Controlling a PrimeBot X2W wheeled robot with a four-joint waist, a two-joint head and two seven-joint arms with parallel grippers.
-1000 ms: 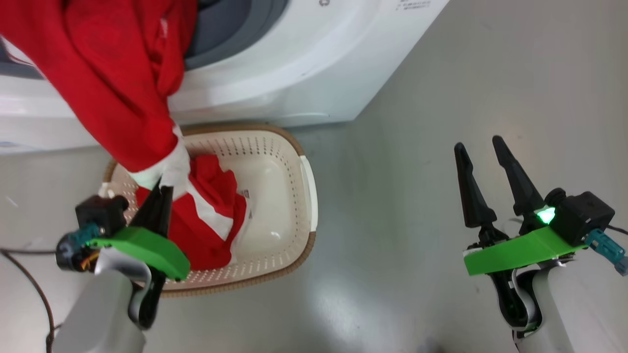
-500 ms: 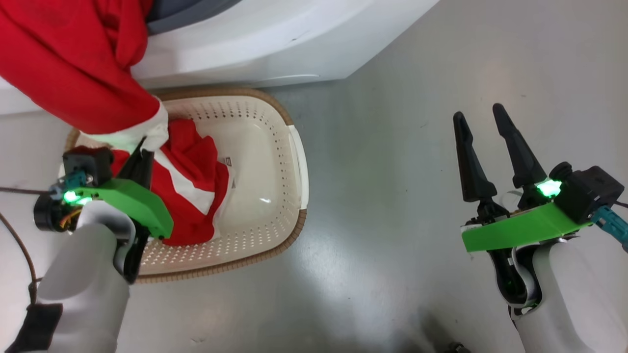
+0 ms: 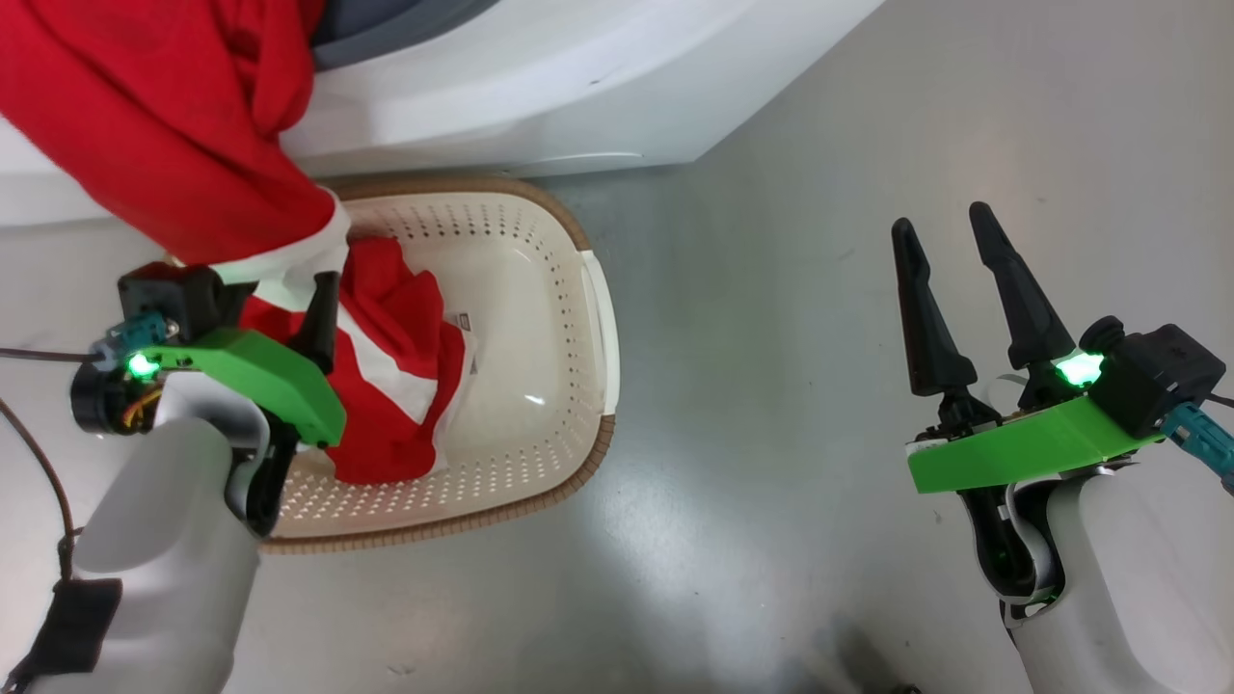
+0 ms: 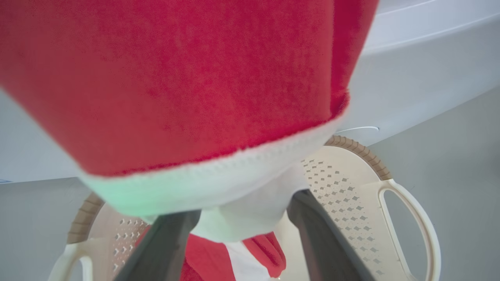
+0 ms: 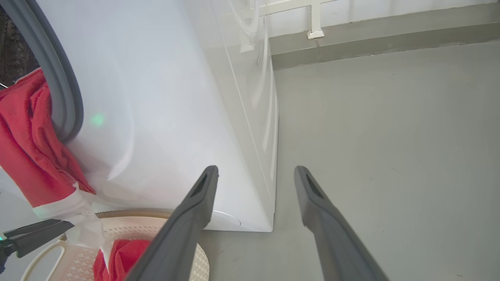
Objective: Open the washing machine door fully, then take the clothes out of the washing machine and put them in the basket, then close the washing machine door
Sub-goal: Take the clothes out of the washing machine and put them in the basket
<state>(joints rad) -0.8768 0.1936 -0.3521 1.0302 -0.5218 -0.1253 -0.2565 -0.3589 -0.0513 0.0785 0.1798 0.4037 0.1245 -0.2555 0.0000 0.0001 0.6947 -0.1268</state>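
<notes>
A bright red cloth with white bands (image 3: pixel 183 145) hangs out of the white washing machine (image 3: pixel 540 96), and its lower part lies heaped in the cream basket (image 3: pixel 569 318). Over the basket's left side my left gripper (image 3: pixel 280 284) is open. In the left wrist view the cloth's white band (image 4: pixel 218 187) sags between its spread fingers (image 4: pixel 320 234). My right gripper (image 3: pixel 950 241) stands open over the floor to the basket's right, holding nothing. The right wrist view shows the machine's grey rubber ring (image 5: pixel 58 78). The door is out of view. I can make out no plain white cloth.
Grey floor (image 3: pixel 771 386) stretches between the basket and my right arm. A dark cable (image 3: pixel 39 463) runs along the floor at the far left. A wall with a low skirting (image 5: pixel 371 43) stands behind the machine's right side.
My left gripper, which was shut on the cloth's white band, has spread its fingers. The head camera has shifted a little. The right arm has moved a little.
</notes>
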